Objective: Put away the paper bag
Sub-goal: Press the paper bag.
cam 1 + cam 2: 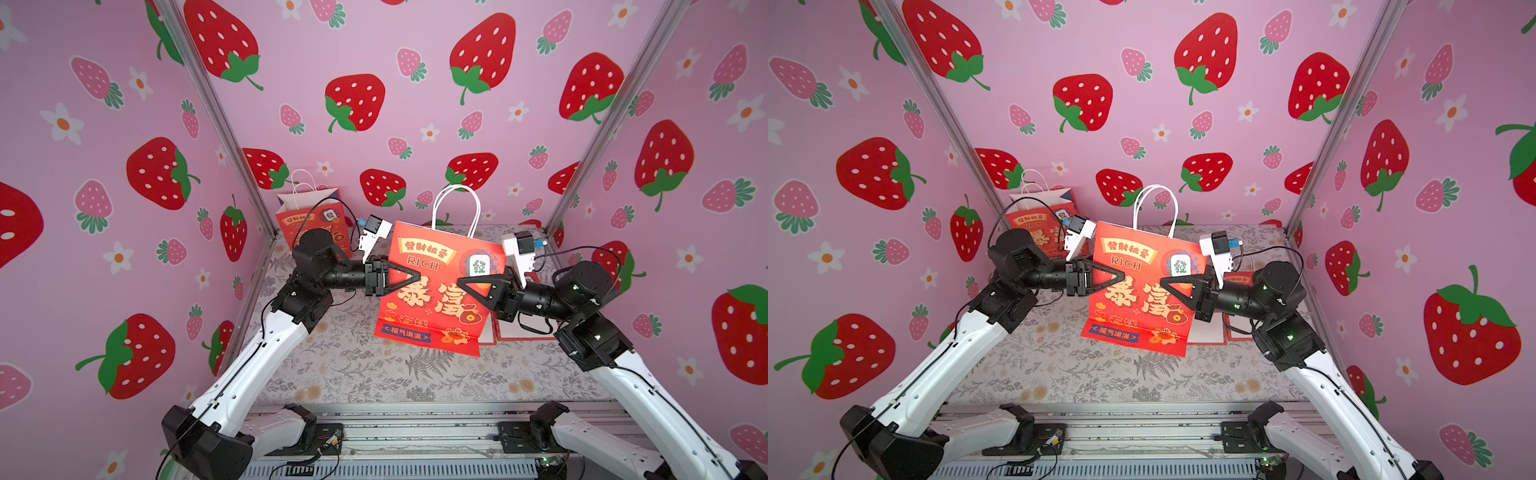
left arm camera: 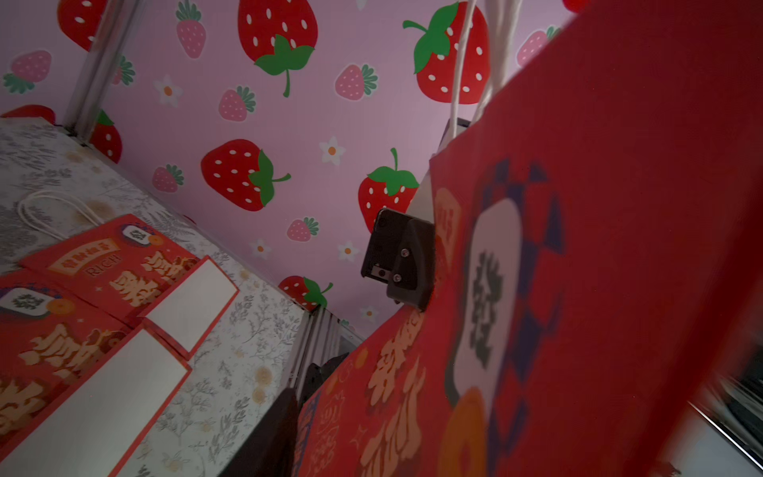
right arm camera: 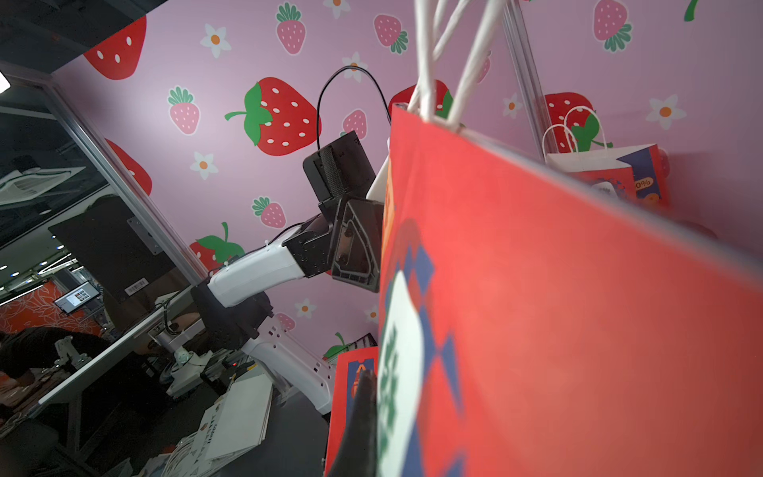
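Note:
The paper bag (image 1: 436, 291) (image 1: 1138, 291) is red with gold lettering and white cord handles. It hangs folded flat and upright above the table's middle, between my two grippers. My right gripper (image 1: 459, 282) (image 1: 1162, 282) is shut on its right side, with one dark finger (image 3: 363, 413) pressed against the printed face (image 3: 578, 309). My left gripper (image 1: 417, 276) (image 1: 1123, 276) straddles the left edge. Its near finger (image 2: 268, 433) stands off to one side of the bag's face (image 2: 619, 247), so the jaws are open.
A second red bag (image 1: 311, 220) (image 1: 1042, 224) stands opened in the back left corner. Flat folded bags (image 1: 519, 328) (image 2: 103, 289) lie on the floral cloth (image 1: 374, 374) at the right, under my right arm. Strawberry-print walls and metal posts (image 1: 216, 112) close in three sides.

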